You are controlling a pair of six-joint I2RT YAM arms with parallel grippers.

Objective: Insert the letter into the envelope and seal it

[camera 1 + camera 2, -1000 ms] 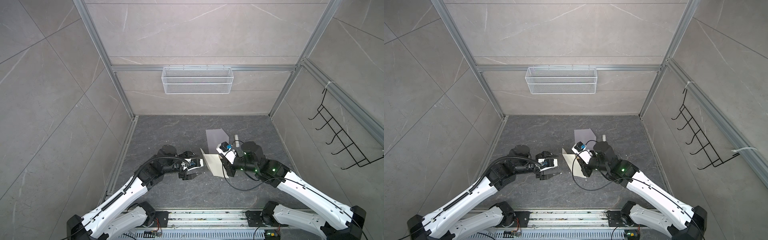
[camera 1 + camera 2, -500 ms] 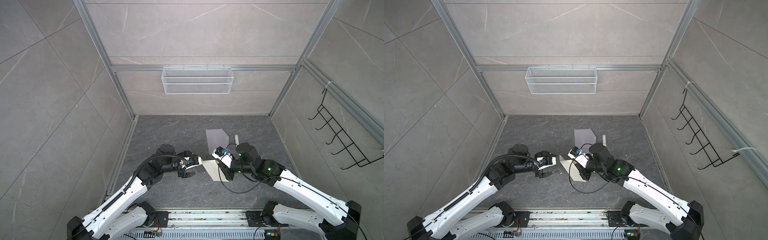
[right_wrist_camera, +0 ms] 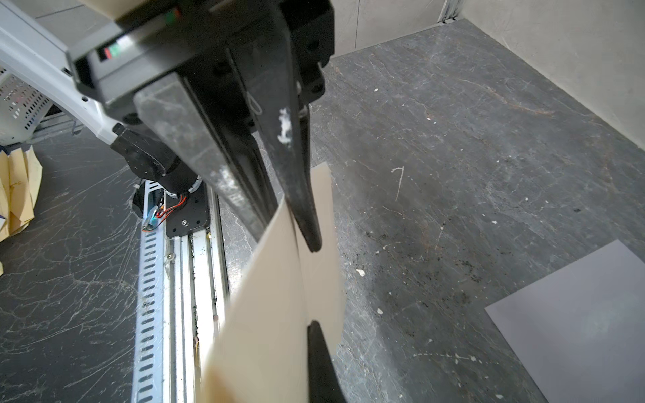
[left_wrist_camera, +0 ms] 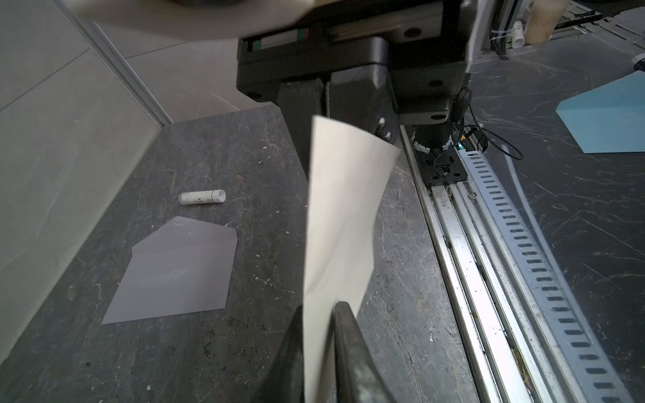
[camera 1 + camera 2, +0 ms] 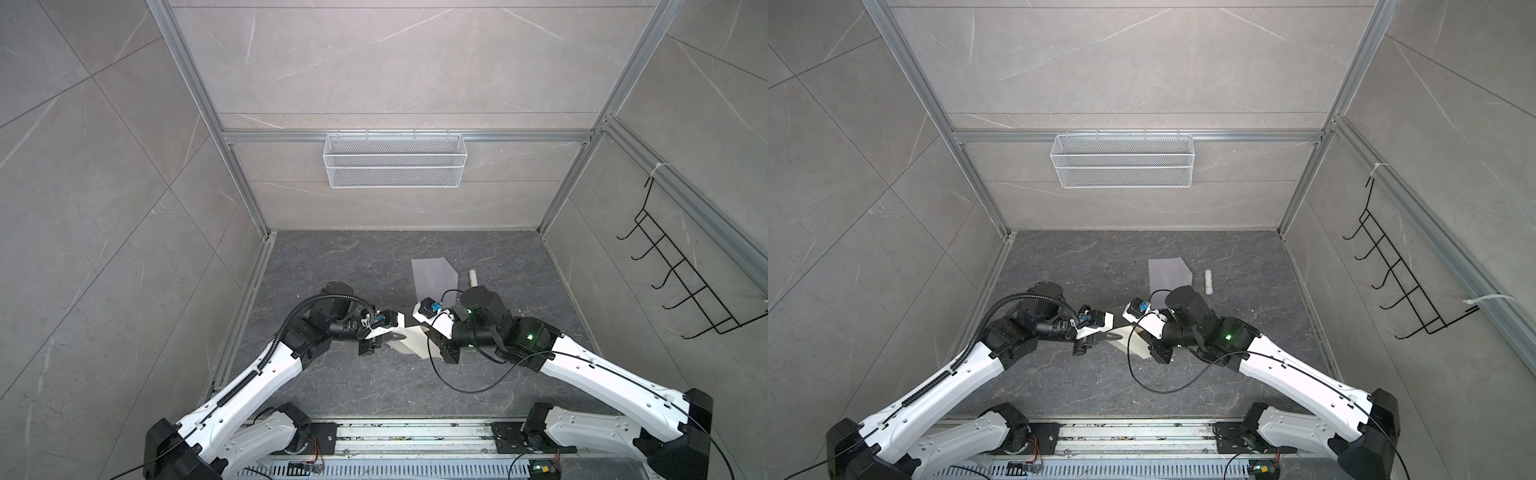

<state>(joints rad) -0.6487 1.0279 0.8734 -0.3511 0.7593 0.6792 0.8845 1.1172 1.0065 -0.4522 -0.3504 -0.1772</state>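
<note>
The tan letter (image 5: 412, 341) (image 5: 1133, 341) hangs above the floor in the middle, held on edge between my two grippers. My left gripper (image 5: 397, 337) (image 4: 319, 310) is shut on its left edge; in the left wrist view the sheet (image 4: 343, 216) runs up from between the dark fingers. At the opposite edge my right gripper (image 5: 430, 338) (image 3: 303, 331) is shut on the letter (image 3: 279, 296), and one of its fingers is hidden behind the paper. The lavender-grey envelope (image 5: 434, 276) (image 5: 1169, 272) (image 4: 178, 268) (image 3: 576, 324) lies flat on the floor behind them, flap end pointing right.
A white glue stick (image 5: 473, 276) (image 5: 1207, 281) (image 4: 201, 197) lies just right of the envelope. A wire basket (image 5: 395, 166) hangs on the back wall and a black hook rack (image 5: 681, 282) on the right wall. A metal rail (image 5: 415, 432) runs along the front edge.
My left gripper has stayed close to the letter's edge and gone from open to shut on it. The right gripper has shifted slightly left and down with the letter.
</note>
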